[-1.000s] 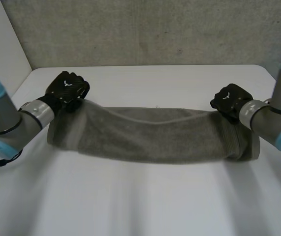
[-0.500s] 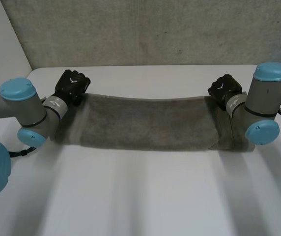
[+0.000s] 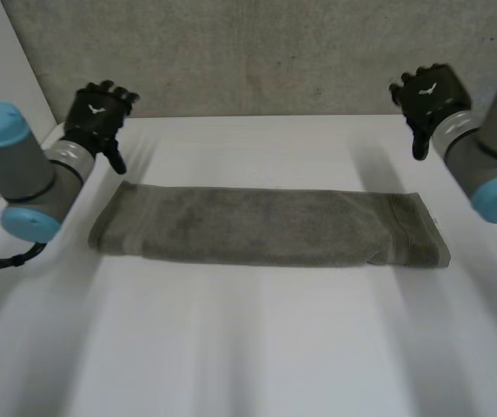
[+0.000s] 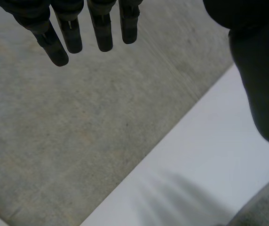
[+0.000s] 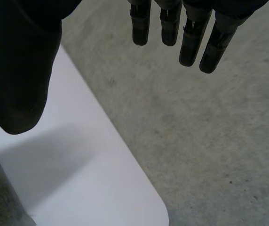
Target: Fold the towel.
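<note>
Now the towel (image 3: 266, 228) lies flat on the table (image 3: 257, 347), its long axis running arm to arm; left hand (image 3: 99, 113) and right hand (image 3: 429, 91) hang beyond its far corners, fingers straight, holding nothing, each apparently equally near its own end.

The white worktop (image 3: 257, 347) carries a single grey towel (image 3: 266, 228). It lies flat as a long, narrow folded band running crosswise, left to right, closer to the worktop's far edge than to its near one. Stacked layers show at its right end. The surface around it is bare.
</note>
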